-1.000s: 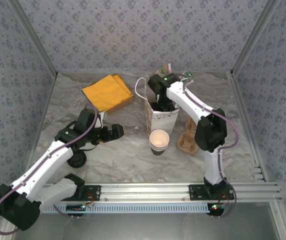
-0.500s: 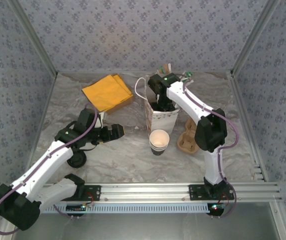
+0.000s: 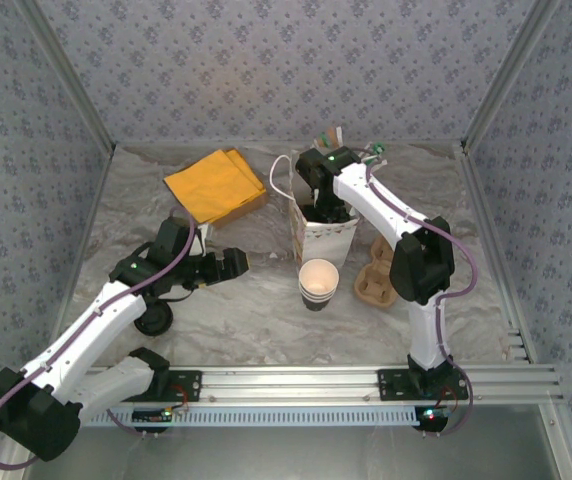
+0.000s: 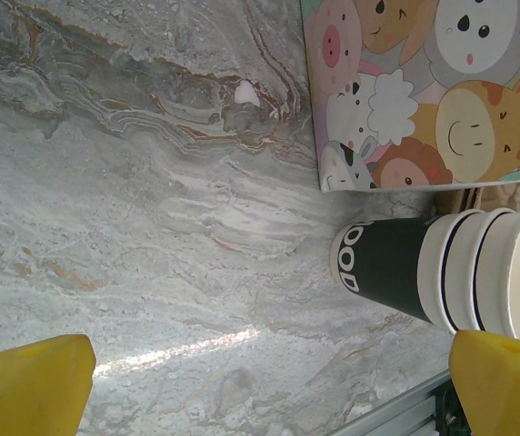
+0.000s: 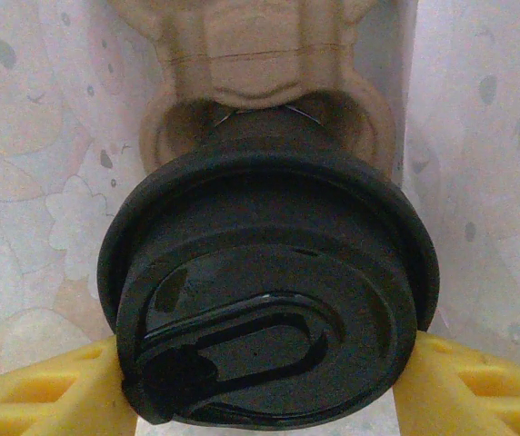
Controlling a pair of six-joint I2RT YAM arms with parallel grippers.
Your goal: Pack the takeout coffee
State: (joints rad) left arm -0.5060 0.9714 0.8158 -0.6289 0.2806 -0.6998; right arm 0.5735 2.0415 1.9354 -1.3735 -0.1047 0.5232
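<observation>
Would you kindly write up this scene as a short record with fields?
paper bag: upright, right arm reaching in
takeout coffee: black-lidded cup, upright inside the paper bag, in the right gripper
right gripper: closed on a black-lidded cup seated in a cardboard carrier inside the bag
left gripper: open, empty, left of the coffee
second carrier: on the table, right of the coffee

Left arm (image 3: 96, 322) extended low, elbow bent; left gripper (image 3: 231, 264) pointing right, jaws fully spread. Right arm (image 3: 378, 207) reaches forward, wrist pitched down; right gripper (image 5: 265, 386) jaws clamp a black-lidded cup (image 5: 269, 272).
</observation>
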